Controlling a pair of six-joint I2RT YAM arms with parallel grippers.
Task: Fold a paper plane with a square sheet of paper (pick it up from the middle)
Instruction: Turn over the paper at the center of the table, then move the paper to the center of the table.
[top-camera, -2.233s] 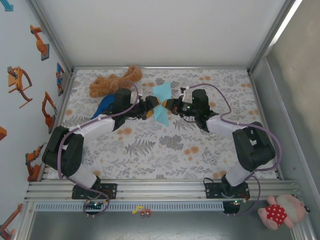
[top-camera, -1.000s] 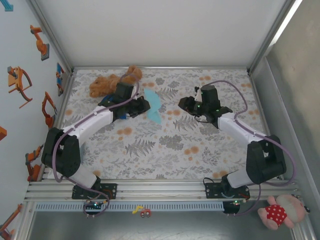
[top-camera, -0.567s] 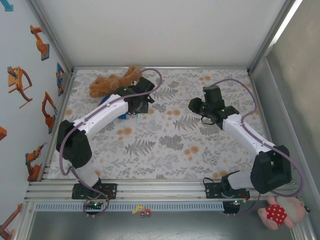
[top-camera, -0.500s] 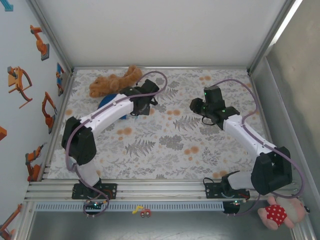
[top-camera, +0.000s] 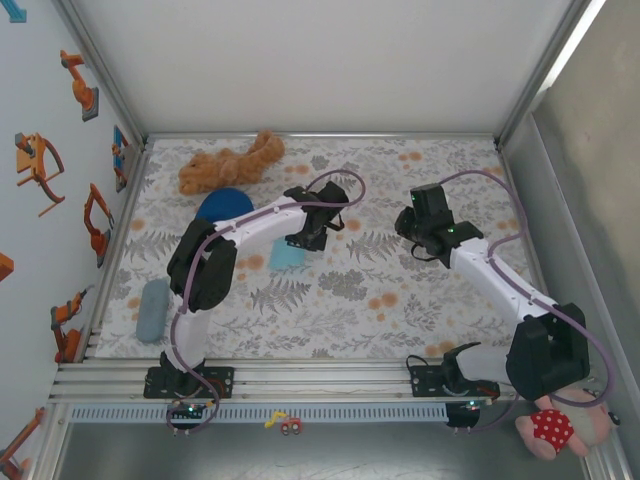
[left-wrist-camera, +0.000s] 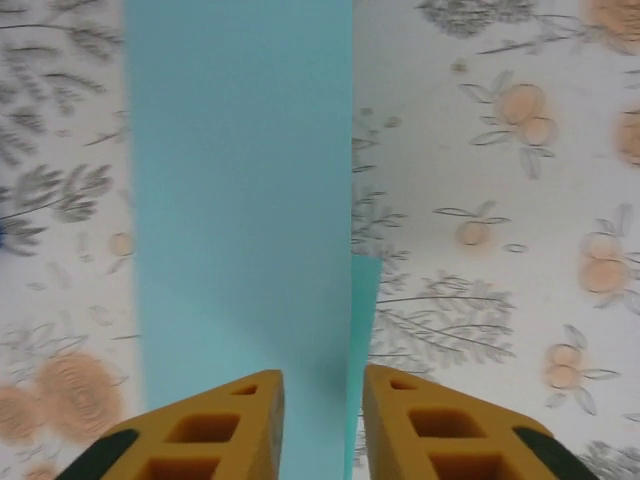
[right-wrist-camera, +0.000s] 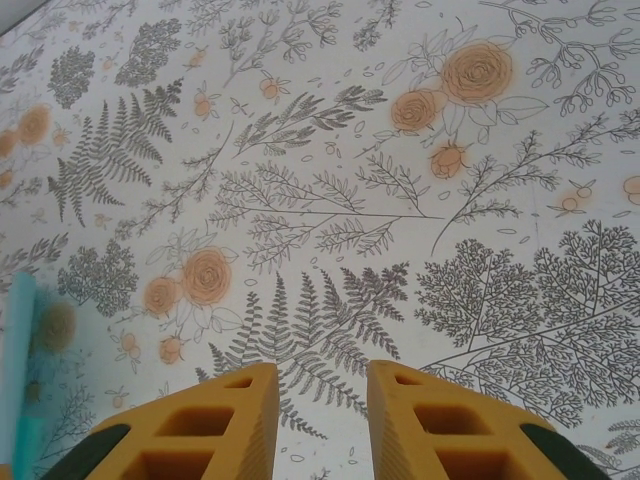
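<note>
The paper plane (top-camera: 287, 256), the light cyan sheet folded lengthwise into a narrow shape, lies on the flowered cloth left of centre. My left gripper (top-camera: 305, 238) hovers at its right end. In the left wrist view the paper plane (left-wrist-camera: 240, 200) runs from the top edge down between the fingers, and a second layer shows along its right side. There my left gripper (left-wrist-camera: 322, 400) is open, its jaws apart and not pressing the paper. My right gripper (top-camera: 408, 224) hangs to the right, apart from the paper. Over bare cloth my right gripper (right-wrist-camera: 322, 390) is open and empty; the paper (right-wrist-camera: 15, 370) shows at the left edge.
A brown plush toy (top-camera: 228, 165) lies at the back left, with a dark blue dome (top-camera: 220, 205) just in front of it. A grey-blue oblong object (top-camera: 152, 308) rests near the left front. Metal frame rails border the table. A pink plush (top-camera: 555, 425) sits outside at the lower right.
My left arm moved down with the paper, and its jaws have opened; the paper now lies on the cloth. My right gripper drew back well to the right.
</note>
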